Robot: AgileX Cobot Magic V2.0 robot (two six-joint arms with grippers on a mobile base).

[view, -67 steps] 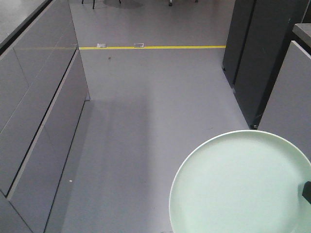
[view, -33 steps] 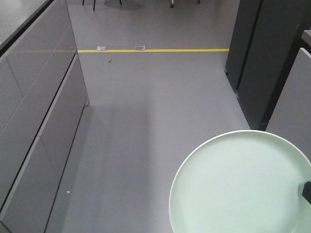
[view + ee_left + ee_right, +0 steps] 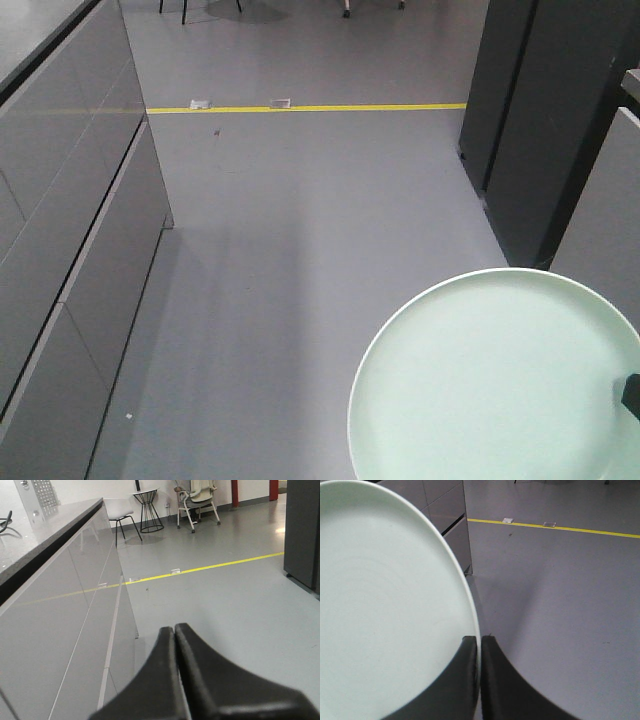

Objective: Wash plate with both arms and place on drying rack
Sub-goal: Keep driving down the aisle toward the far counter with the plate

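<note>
The pale mint-green plate (image 3: 500, 385) fills the lower right of the front view and hangs above the grey floor. In the right wrist view the plate (image 3: 385, 605) covers the left half, and my right gripper (image 3: 479, 639) is shut on its rim, one black finger on each face. A black bit of that gripper (image 3: 631, 395) shows at the plate's right edge in the front view. My left gripper (image 3: 174, 628) is shut with nothing between its fingers, pointing along the floor beside the grey cabinets. The drying rack is out of view.
Grey cabinet fronts (image 3: 70, 250) under a counter run along the left. Dark tall cabinets (image 3: 545, 120) stand at the right. A yellow floor line (image 3: 310, 107) crosses ahead. A chair (image 3: 196, 502) and a small wire table (image 3: 149, 512) stand far off.
The floor line and the cabinets have shifted slightly in the front view, so the base has moved a little. The plate keeps its place in the frame.
</note>
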